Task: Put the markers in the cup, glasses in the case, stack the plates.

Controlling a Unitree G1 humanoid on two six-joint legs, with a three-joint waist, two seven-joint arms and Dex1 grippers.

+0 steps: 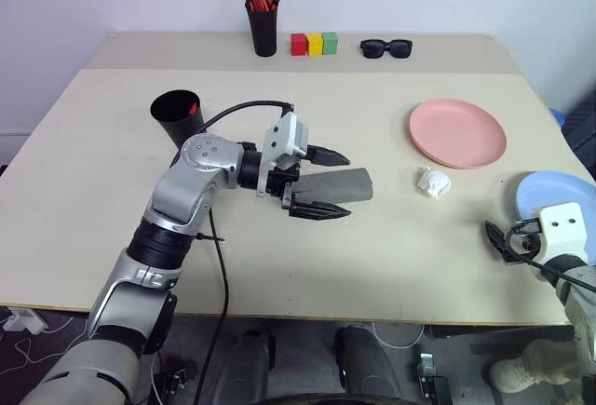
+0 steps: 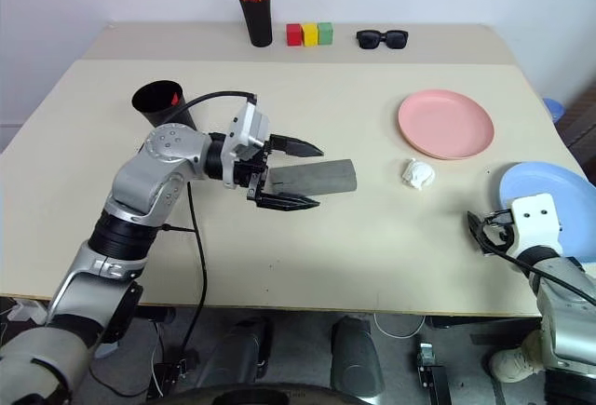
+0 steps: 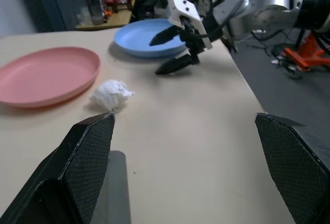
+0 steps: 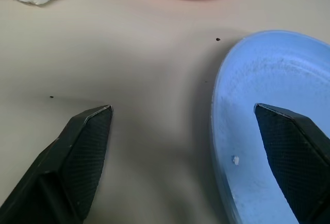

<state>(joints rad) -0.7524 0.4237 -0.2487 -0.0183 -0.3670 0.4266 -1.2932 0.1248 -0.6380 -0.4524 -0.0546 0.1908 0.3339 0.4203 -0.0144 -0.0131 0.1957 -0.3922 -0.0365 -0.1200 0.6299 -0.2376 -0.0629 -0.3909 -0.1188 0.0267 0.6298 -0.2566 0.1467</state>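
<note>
We see our left gripper (image 1: 320, 183) spread wide mid-table, pointing right; our right gripper (image 1: 504, 240) gapes near the table's right edge.

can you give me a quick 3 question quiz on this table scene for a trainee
1. True or false: the pink plate is stacked on the blue plate.
2. Which lies nearest the crumpled white tissue? A) sunglasses B) pink plate C) black cup
3. Fill in: the grey case lies below the fingers of the ____ tool.

Key
1. False; they lie apart.
2. B
3. Left; the left tool stands open above it.
</note>
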